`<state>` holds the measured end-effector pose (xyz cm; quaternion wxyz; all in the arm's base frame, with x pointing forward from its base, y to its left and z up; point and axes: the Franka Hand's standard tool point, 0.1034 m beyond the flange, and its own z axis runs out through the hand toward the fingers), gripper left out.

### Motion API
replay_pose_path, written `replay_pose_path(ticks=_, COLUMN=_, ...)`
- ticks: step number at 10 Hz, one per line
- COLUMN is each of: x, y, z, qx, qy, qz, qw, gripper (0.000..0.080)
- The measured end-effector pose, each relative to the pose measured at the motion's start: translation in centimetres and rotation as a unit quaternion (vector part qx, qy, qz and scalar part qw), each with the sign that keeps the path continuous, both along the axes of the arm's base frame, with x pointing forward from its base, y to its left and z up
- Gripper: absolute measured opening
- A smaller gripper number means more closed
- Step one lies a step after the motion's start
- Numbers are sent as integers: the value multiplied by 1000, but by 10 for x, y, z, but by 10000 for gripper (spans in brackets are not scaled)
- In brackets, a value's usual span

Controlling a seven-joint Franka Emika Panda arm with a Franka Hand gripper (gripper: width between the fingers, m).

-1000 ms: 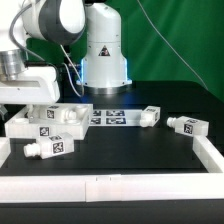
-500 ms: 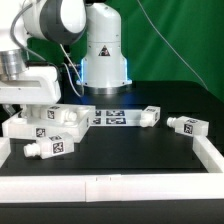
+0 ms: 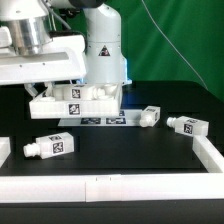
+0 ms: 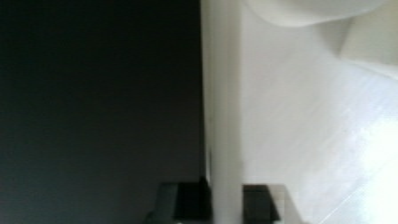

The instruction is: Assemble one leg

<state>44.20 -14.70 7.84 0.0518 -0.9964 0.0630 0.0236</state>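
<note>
My gripper [image 3: 42,90] is shut on the edge of the big white panel [image 3: 78,101] with raised walls and holds it above the table, about level. In the wrist view the panel's thin edge [image 4: 217,110] runs between my two dark fingers [image 4: 185,202], and the gripper [image 4: 222,202] is closed on it. Three legs, small white blocks with square tags, lie on the black table: one [image 3: 50,147] at the exterior view's left, one [image 3: 150,116] beside the marker board and one [image 3: 188,126] at the right.
The marker board [image 3: 108,121] lies flat under the raised panel. A white rail [image 3: 110,186] runs along the near edge, with side walls at the left [image 3: 5,148] and right [image 3: 207,150]. The robot base [image 3: 103,55] stands behind.
The panel lay on the table at the exterior view's left. It is now lifted off the table and carried up and to the right in my gripper. The legs have not moved.
</note>
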Motion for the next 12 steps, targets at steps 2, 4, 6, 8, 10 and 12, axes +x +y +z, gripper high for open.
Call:
replay_pose_path(ticks=2, x=11, y=5, z=-2, qx=-2, qy=-8, qz=8, qw=1000, gripper=54)
replay_pose_path(ticks=4, x=11, y=5, z=-3, qx=-2, qy=-7, qz=8, qw=1000, gripper=54)
replay_pose_path(ticks=6, x=12, y=8, z=-4, qx=-4, qy=-4, qz=6, qw=1000, gripper=54)
replay_pose_path(ticks=8, x=41, y=42, z=-8, qx=-19, qy=-4, qz=6, qw=1000, gripper=54)
replay_pose_path(ticks=10, x=84, y=72, z=-22, qx=-24, qy=-14, qz=8, qw=1000, gripper=54)
replay_pose_path(ticks=12, x=97, y=83, z=-26, qx=-29, qy=-40, qz=22, qw=999, gripper=54)
